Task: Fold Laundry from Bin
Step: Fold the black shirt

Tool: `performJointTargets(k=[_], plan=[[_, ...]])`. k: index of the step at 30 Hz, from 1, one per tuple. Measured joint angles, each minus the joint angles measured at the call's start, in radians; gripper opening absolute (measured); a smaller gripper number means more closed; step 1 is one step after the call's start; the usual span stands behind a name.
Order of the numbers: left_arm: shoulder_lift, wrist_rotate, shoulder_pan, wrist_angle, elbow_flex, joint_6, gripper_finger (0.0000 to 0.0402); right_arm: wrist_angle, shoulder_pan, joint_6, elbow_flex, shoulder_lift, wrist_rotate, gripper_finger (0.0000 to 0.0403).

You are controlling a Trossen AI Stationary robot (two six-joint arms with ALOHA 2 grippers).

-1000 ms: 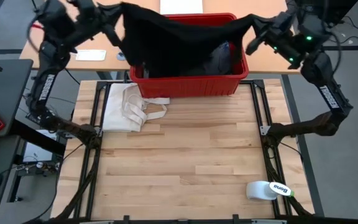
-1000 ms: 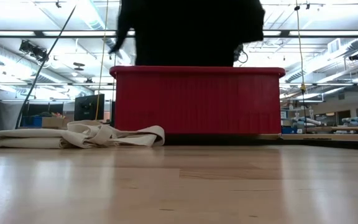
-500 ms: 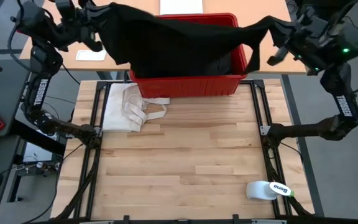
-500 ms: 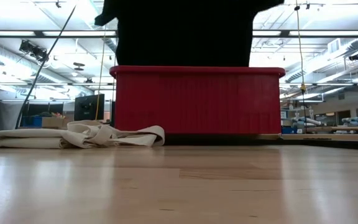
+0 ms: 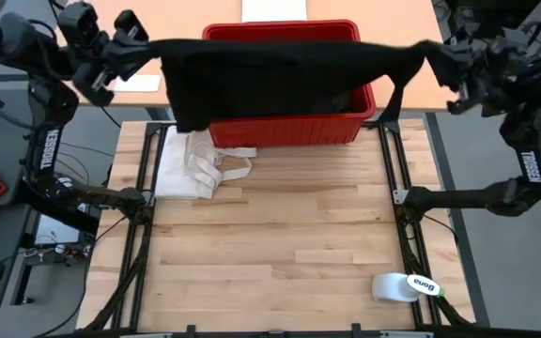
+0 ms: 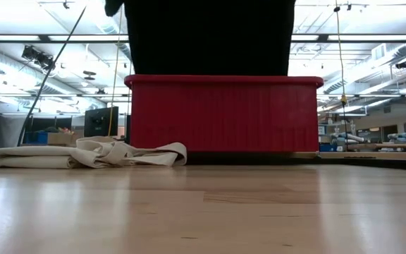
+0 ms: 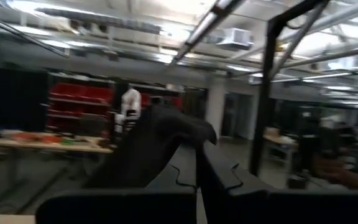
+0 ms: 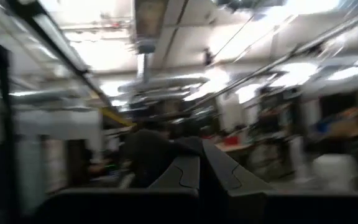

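Black garment (image 5: 270,80) taut between both claws, above red bin (image 5: 346,127)

We find the widest free room on the bare wooden table (image 5: 280,244) across the middle and lower part of the high view. The red bin (image 5: 289,130) blocks the upper centre, and the black garment (image 5: 270,80) stretched wide above it closes off the bin's opening from above. At centre left, just beside the bin, the cream-white cloth (image 5: 195,161) takes up a patch of table. In the lower right corner a white bottle (image 5: 404,286) lies near the edge, well apart from everything else.
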Motion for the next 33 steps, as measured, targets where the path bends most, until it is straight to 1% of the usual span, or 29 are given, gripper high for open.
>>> performJointTargets(k=[3, 6, 8, 11, 13, 15, 17, 20, 22, 23, 25, 27, 30, 33], plan=[[-0.010, 0.016, -0.032, 0.007, -0.001, -0.104, 0.0011, -0.069, 0.000, 0.060, 0.000, -0.016, -0.110, 0.0007], [-0.026, 0.025, -0.092, 0.056, -0.001, -0.234, 0.0013, -0.104, 0.000, 0.089, 0.000, -0.031, -0.228, 0.0007], [-0.038, 0.030, -0.145, 0.073, 0.000, -0.295, 0.0013, -0.100, 0.000, 0.127, 0.000, -0.040, -0.343, 0.0007], [-0.045, 0.035, -0.239, 0.061, 0.001, -0.358, 0.0014, -0.101, 0.000, 0.217, 0.000, -0.051, -0.551, 0.0007], [-0.045, 0.036, -0.308, 0.028, 0.000, -0.393, 0.0014, -0.105, 0.000, 0.310, 0.000, -0.057, -0.682, 0.0007], [-0.045, 0.034, -0.386, -0.038, 0.000, -0.400, 0.0015, -0.120, 0.000, 0.405, 0.000, -0.061, -0.814, 0.0007], [-0.045, 0.003, -0.473, -0.169, 0.000, -0.375, 0.0015, -0.165, 0.000, 0.456, 0.000, -0.068, -0.893, 0.0007], [-0.021, -0.139, -0.632, -0.404, -0.009, -0.311, 0.0015, -0.262, 0.000, 0.478, 0.000, -0.078, -0.922, 0.0007], [0.007, -0.209, -0.740, -0.512, -0.020, -0.288, 0.0015, -0.334, 0.000, 0.484, 0.001, -0.083, -0.951, 0.0007], [0.023, -0.238, -0.783, -0.539, -0.026, -0.279, 0.0015, -0.374, 0.000, 0.479, 0.001, -0.084, -0.961, 0.0007], [0.071, -0.286, -0.859, -0.555, -0.032, -0.267, 0.0015, -0.464, 0.005, 0.445, 0.001, -0.085, -0.962, 0.0007], [0.114, -0.308, -0.928, -0.542, -0.032, -0.278, 0.0015, -0.554, 0.015, 0.398, 0.001, -0.085, -0.946, 0.0007], [0.158, -0.305, -1.015, -0.522, -0.029, -0.318, 0.0015, -0.655, 0.040, 0.348, 0.001, -0.084, -0.931, 0.0007], [0.195, -0.305, -1.091, -0.537, -0.030, -0.382, 0.0015, -0.695, 0.074, 0.350, 0.001, -0.085, -0.928, 0.0007]])
